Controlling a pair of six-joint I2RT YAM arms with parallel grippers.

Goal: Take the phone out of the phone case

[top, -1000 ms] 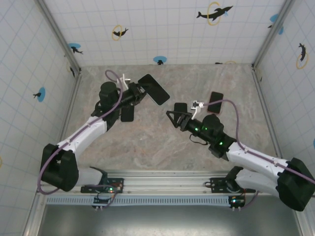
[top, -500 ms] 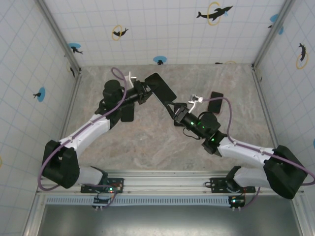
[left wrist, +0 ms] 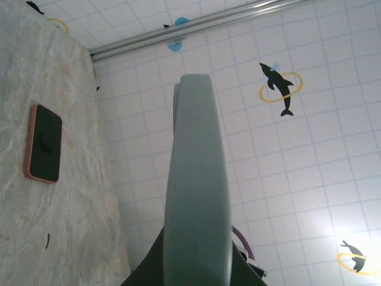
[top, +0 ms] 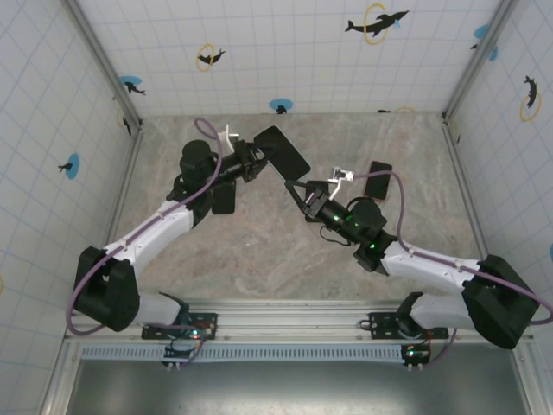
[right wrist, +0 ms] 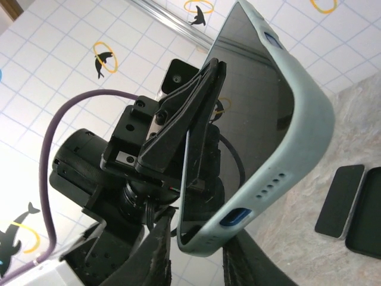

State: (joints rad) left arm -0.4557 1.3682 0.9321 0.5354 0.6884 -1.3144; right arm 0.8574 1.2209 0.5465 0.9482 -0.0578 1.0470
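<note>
Phone (right wrist: 250, 113), screen dark, sits inside its grey-green phone case (right wrist: 297, 137), and the pair is held in the air over the rear middle of the table (top: 259, 251), touching nothing on it. In the top view the phone case (top: 281, 153) slants between the two arms.

The left gripper (top: 251, 160) is clamped on the edge of the phone case nearest the left arm, its dark fingers (right wrist: 190, 113) pressed flat against screen and back. From the left wrist the phone case (left wrist: 196, 196) shows edge-on, rising out of that grip.

The right gripper (right wrist: 199, 256) reaches up from below, with one finger on each side of the case's lower corner, beside the port holes. The jaws are drawn in narrow around it; I cannot tell whether they press on the case.

A pink-cased phone (top: 378, 180) lies flat toward the table's right edge, well apart. Two flat dark devices (right wrist: 339, 199) lie side by side on the table beneath the left arm.
</note>
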